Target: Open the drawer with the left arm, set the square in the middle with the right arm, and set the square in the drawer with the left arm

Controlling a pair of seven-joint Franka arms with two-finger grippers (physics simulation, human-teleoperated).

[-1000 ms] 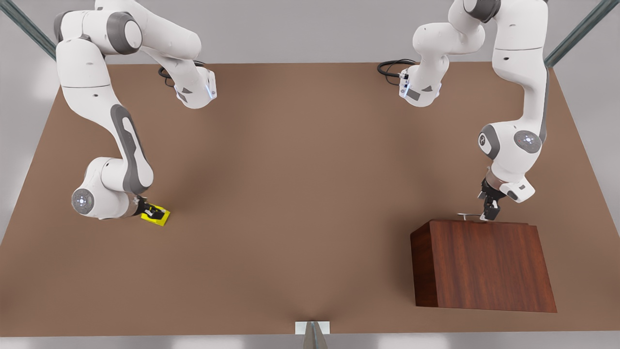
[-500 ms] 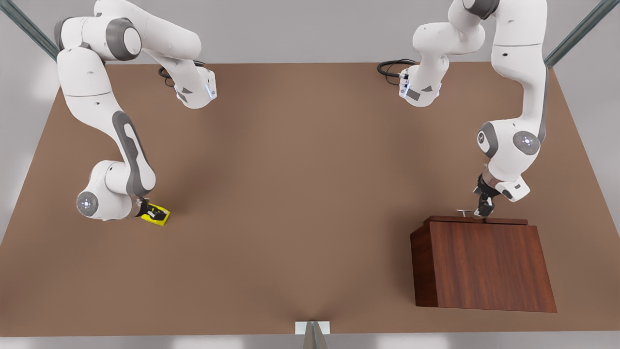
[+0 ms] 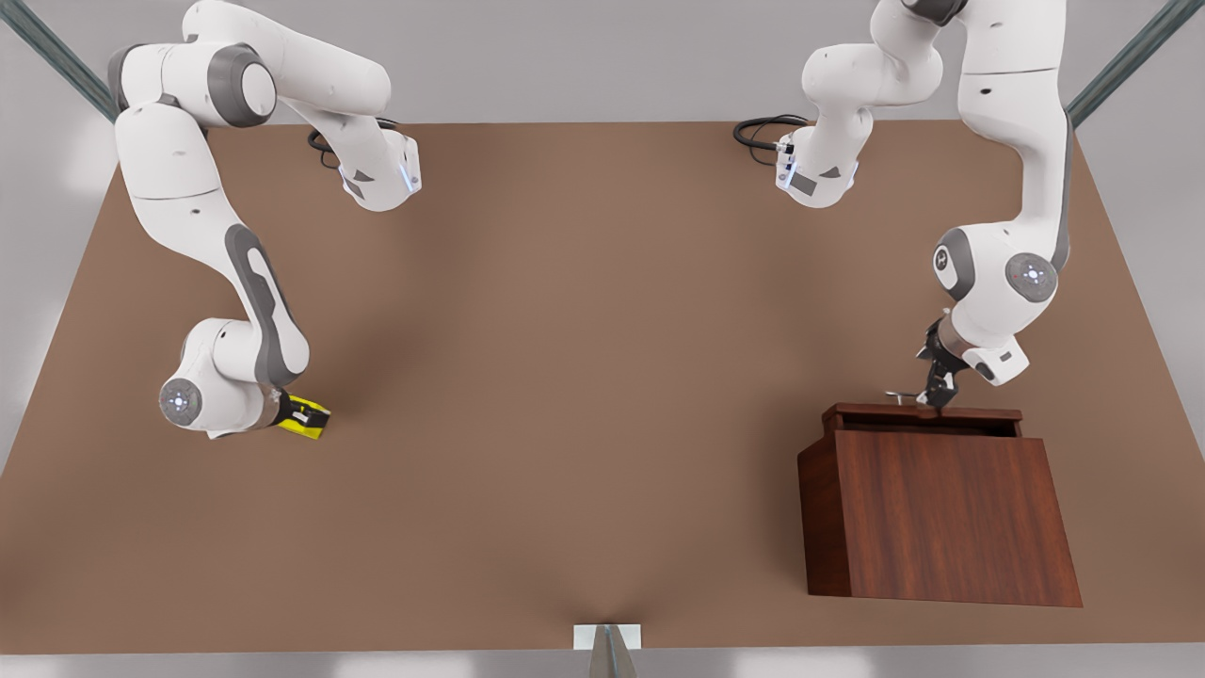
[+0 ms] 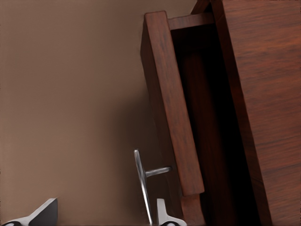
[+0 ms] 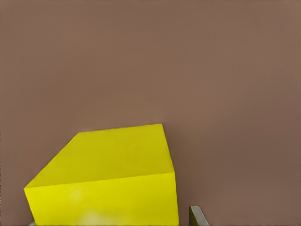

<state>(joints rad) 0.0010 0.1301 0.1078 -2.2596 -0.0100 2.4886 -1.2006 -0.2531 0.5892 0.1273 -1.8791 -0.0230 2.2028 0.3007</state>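
L gripper [image 3: 938, 394] hooks drawer [image 3: 921, 415] handle [image 4: 142, 183]; slides stiffly, prob. R gripper [image 3: 299, 414] open around square [image 3: 311, 419]: light, rigid, grip flat sides.

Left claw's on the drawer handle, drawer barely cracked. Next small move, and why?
Probably keep pulling the silver handle straight away from the cabinet. The left claw sits at it, and the drawer shows a narrow gap, too tight for the yellow cube at the right claw.
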